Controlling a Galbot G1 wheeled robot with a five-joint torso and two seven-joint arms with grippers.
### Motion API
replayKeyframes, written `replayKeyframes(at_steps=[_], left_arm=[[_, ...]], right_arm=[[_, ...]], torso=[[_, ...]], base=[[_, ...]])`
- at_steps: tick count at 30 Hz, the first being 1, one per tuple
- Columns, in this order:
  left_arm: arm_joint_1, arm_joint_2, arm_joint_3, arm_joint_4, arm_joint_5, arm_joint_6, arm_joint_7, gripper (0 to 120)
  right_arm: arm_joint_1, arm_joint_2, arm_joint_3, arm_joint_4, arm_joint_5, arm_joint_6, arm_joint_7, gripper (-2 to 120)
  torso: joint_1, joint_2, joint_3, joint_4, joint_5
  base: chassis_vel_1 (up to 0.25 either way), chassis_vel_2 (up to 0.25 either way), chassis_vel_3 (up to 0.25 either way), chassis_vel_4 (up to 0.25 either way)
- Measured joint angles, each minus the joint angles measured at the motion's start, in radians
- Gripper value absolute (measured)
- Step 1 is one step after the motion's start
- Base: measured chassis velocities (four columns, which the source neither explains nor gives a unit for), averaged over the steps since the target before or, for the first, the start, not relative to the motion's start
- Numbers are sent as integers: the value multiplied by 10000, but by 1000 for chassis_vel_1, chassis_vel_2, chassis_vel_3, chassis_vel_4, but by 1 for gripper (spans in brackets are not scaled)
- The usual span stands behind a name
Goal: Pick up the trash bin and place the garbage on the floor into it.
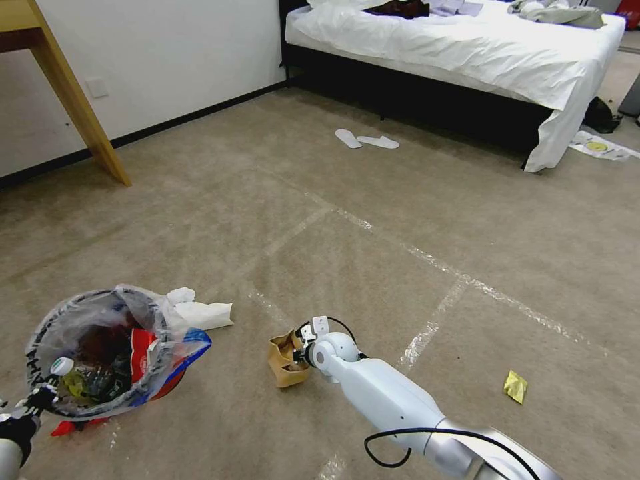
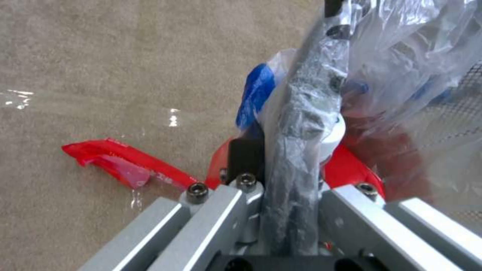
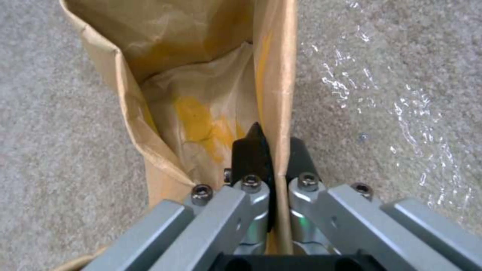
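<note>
We saw the crumpled brown paper bag point(image 1: 288, 361) lying on the beige carpet point(image 1: 413, 220), its long axis running away from our right gripper point(image 1: 303, 351), open mouth toward it. The right wrist view showed yellow stains inside and the black fingers point(image 3: 251, 150) pressed together on one paper wall. Our left gripper point(image 2: 286, 158) pinched the black rim of the small round trash bin with clear plastic liner point(image 1: 100, 353), low at our left; beside it lay a red wrapper point(image 2: 120, 163).

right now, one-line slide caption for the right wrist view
Right gripper pinching one wall of an open brown paper bag lying on beige carpet.
</note>
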Motion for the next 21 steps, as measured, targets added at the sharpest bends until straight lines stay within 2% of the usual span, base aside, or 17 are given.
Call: replayKeyframes(at_steps=[6, 15, 18, 19, 21], left_arm=[[-29, 1, 62, 1, 35, 0, -19, 0], [-71, 39, 324, -216, 15, 35, -146, 0], [-50, 123, 536, -460, -164, 117, -232, 0], [-50, 123, 536, -460, -164, 117, -232, 0], [0, 235, 656, -598, -294, 181, -270, 0]], right_arm=[[-94, -125, 58, 302, 2, 10, 40, 0], [-418, -964, 773, 2418, 243, 154, 249, 0], [-458, -1375, 1323, 3688, 497, 664, 252, 0], [-458, -1375, 1323, 3688, 497, 664, 252, 0], [-457, -1671, 1621, 4757, 581, 1595, -35, 0]], torso=[[0, 0, 0, 1, 0], [0, 0, 0, 0, 2], [0, 0, 0, -1, 2], [0, 0, 0, -1, 2], [2, 0, 1, -1, 2]], base=[[0, 0, 0, 0], [0, 0, 0, 0], [0, 0, 0, 0], [0, 0, 0, 0], [0, 0, 0, 0]])
